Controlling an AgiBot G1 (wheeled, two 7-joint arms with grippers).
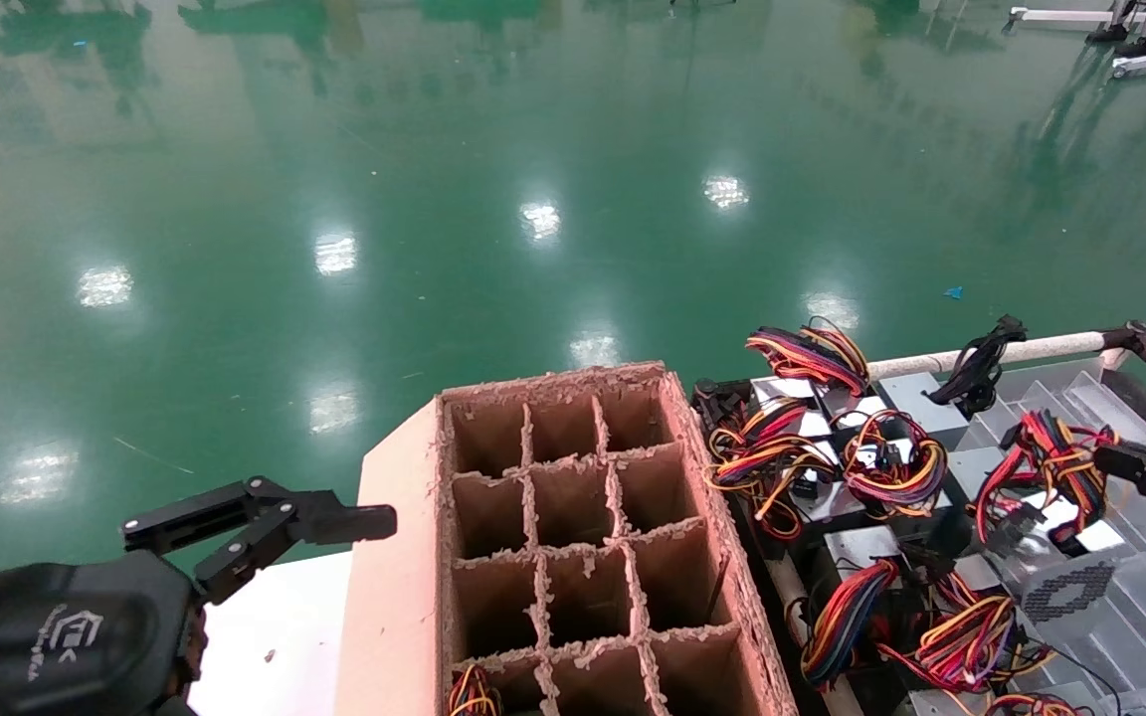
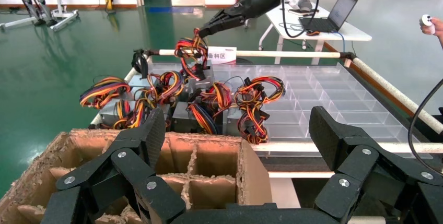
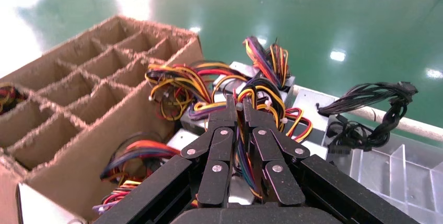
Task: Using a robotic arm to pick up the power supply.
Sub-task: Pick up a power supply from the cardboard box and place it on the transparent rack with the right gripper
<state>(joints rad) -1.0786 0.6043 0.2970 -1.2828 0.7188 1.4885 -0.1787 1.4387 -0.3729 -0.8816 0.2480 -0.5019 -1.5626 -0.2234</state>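
My right pincer is pinched on the red, yellow and black wire bundle of a power supply, which is rising from among others in the clear plastic tray to the right of the cardboard box. I judge the grasp made and the lift under way; tangled neighbouring cables could drag along. The supply is a grey metal case with a honeycomb vent; the box has ragged fibrous dividers. My left pincer hangs spread beside the box, idle.
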